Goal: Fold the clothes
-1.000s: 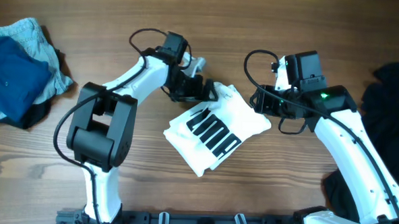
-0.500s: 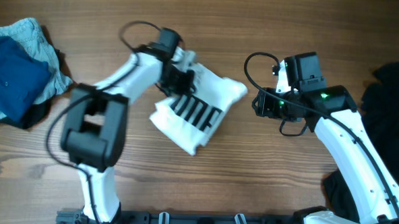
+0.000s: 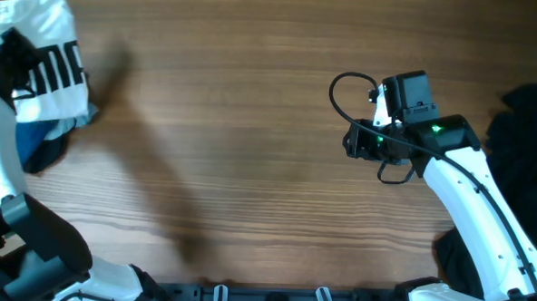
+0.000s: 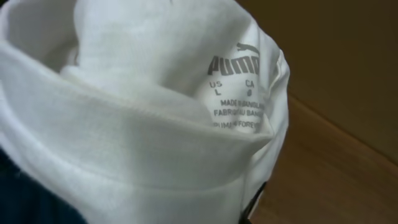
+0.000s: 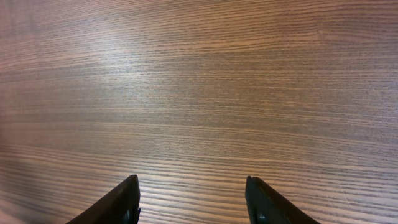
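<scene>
The folded white shirt (image 3: 51, 32) with black stripes hangs at the far left edge of the table, over a pile of blue clothes (image 3: 35, 133). My left gripper (image 3: 15, 54) is shut on the shirt. In the left wrist view the white shirt (image 4: 143, 118) fills the frame with its neck label (image 4: 235, 93) showing, and it hides the fingers. My right gripper (image 3: 356, 142) hovers right of centre over bare wood. Its fingers (image 5: 127, 200) stand apart with nothing between them, so the right gripper (image 5: 191, 190) is open.
A heap of black clothes (image 3: 529, 126) lies at the right edge, with more black cloth (image 3: 455, 254) near the right arm's base. Dark blue fabric (image 4: 25, 205) shows under the shirt in the left wrist view. Wooden tabletop (image 3: 233, 140) spans the middle.
My left gripper shut on the folded white shirt and swung it from the table's middle to the far left, over the blue pile. The right arm has barely moved.
</scene>
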